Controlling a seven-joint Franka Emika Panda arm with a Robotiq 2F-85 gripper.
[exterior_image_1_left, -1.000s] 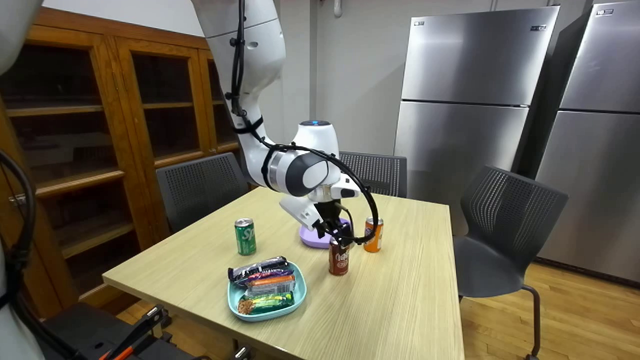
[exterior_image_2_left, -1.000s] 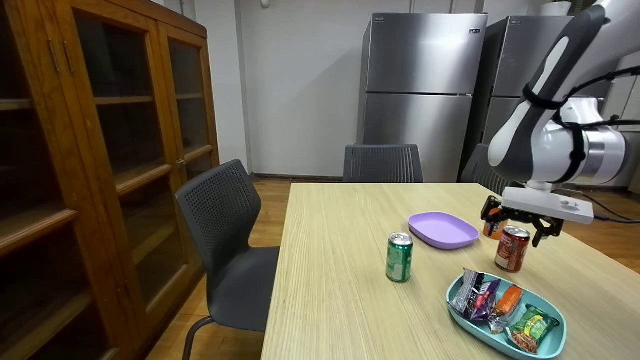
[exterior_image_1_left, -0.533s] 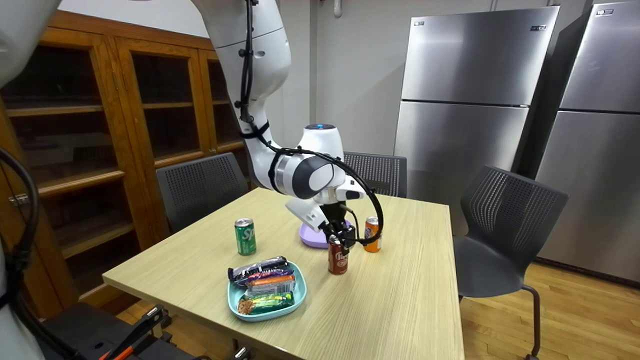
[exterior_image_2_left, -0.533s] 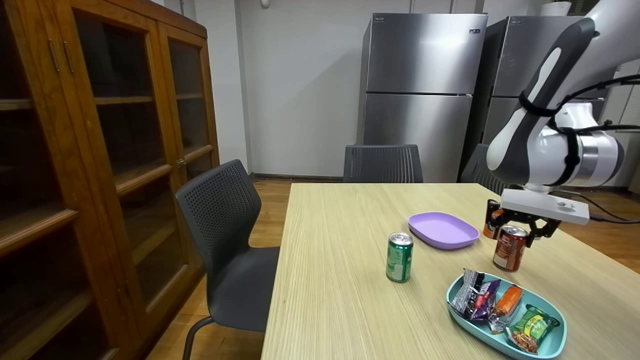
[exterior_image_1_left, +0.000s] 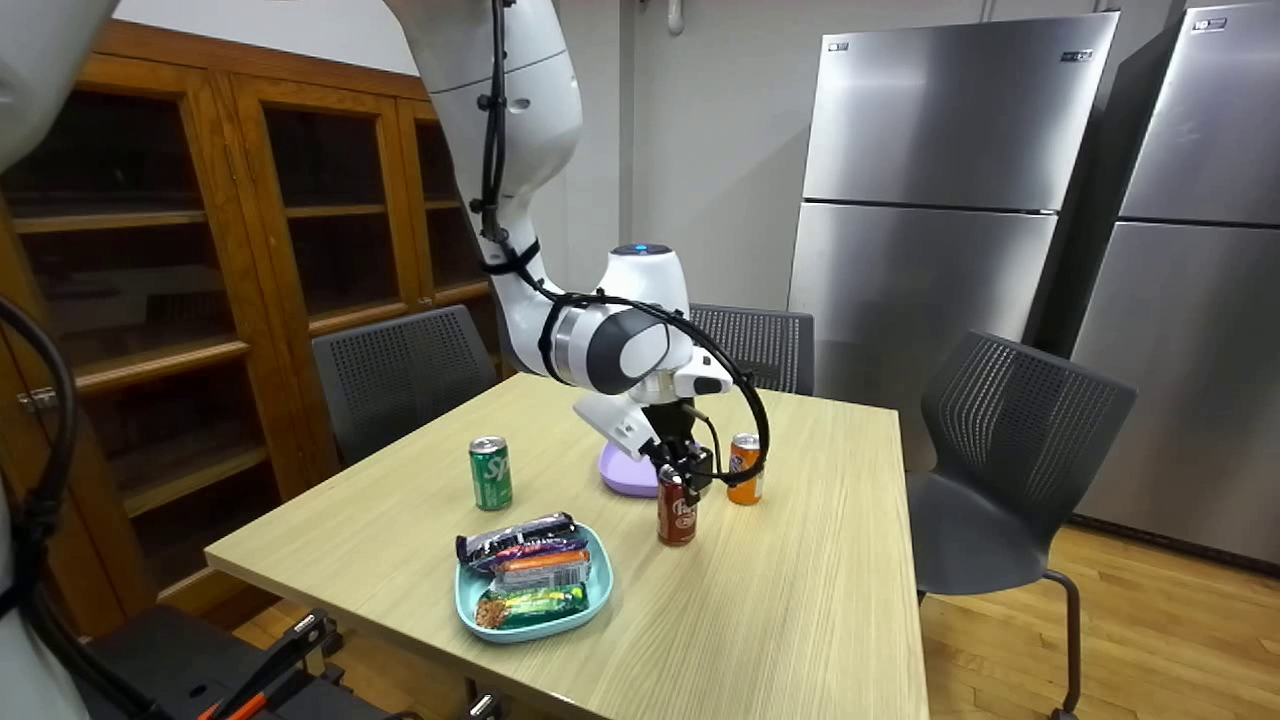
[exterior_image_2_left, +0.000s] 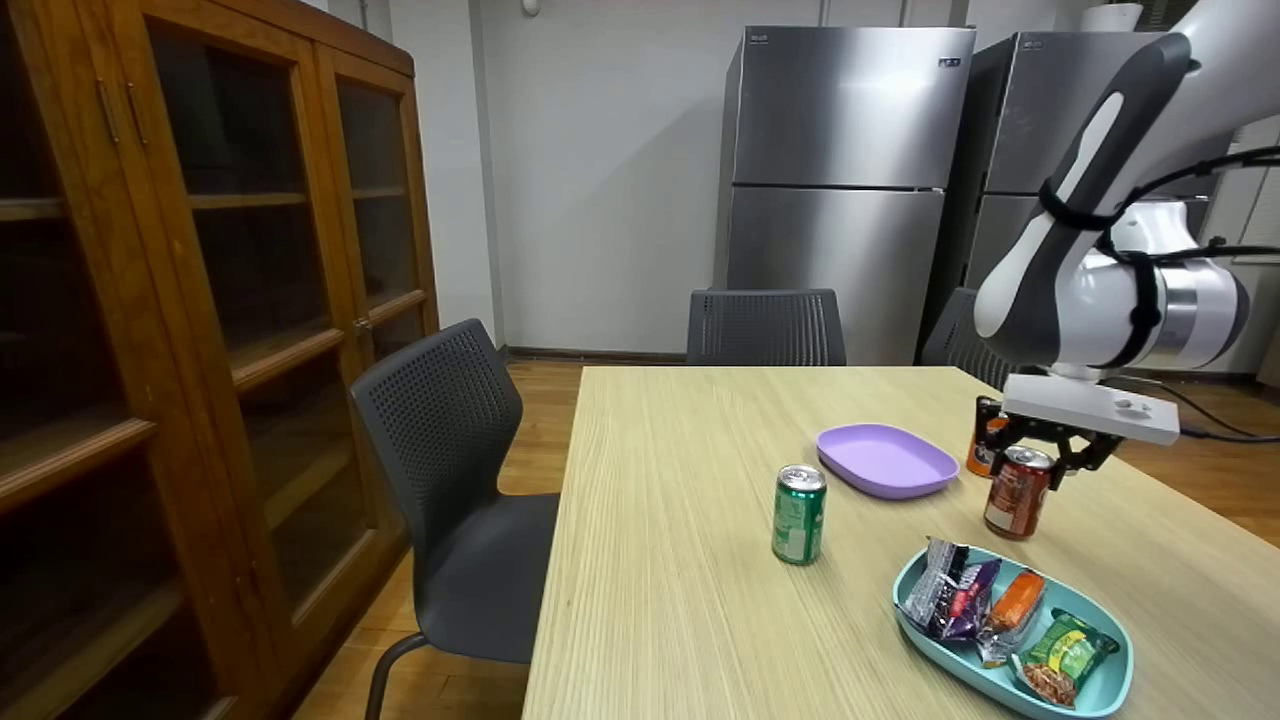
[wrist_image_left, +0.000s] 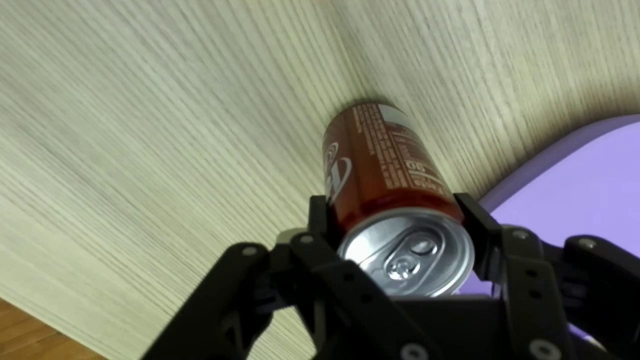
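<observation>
Two stainless-steel refrigerators (exterior_image_1_left: 945, 220) stand beyond the pale wood-grain worktop (exterior_image_1_left: 790, 610), between one and two o'clock from the Dr Pepper can (exterior_image_1_left: 676, 522) in an exterior view, with a glass-doored wooden cabinet (exterior_image_1_left: 262, 290) toward ten and dark gray mesh-backed chairs (exterior_image_1_left: 1020, 440) at ten, one and three. From that same centre the Sprite can (exterior_image_1_left: 491, 473) lies between nine and ten, the purple plate (exterior_image_1_left: 625, 473) at ten, the orange Fanta can (exterior_image_1_left: 740, 460) at two, and the turquoise tray (exterior_image_1_left: 601, 572) with four wrapped snack bars (exterior_image_1_left: 540, 572) at eight. In both exterior views the Dr Pepper can is near upright, lid (wrist_image_left: 407, 255) up; in the wrist view its long axis slants, base toward half past eleven, lid toward half past five. The jaws hold it, black pads (wrist_image_left: 319, 215) against its sides below the lid at nine and three o'clock; whether its base meets the wood I cannot tell. Also in the wrist view, the plate's rim lies just beside the three-o'clock pad, wood grain spreads from nine round to one, and the worktop's edge crosses at eight, floorboards (wrist_image_left: 40, 340) beyond.
</observation>
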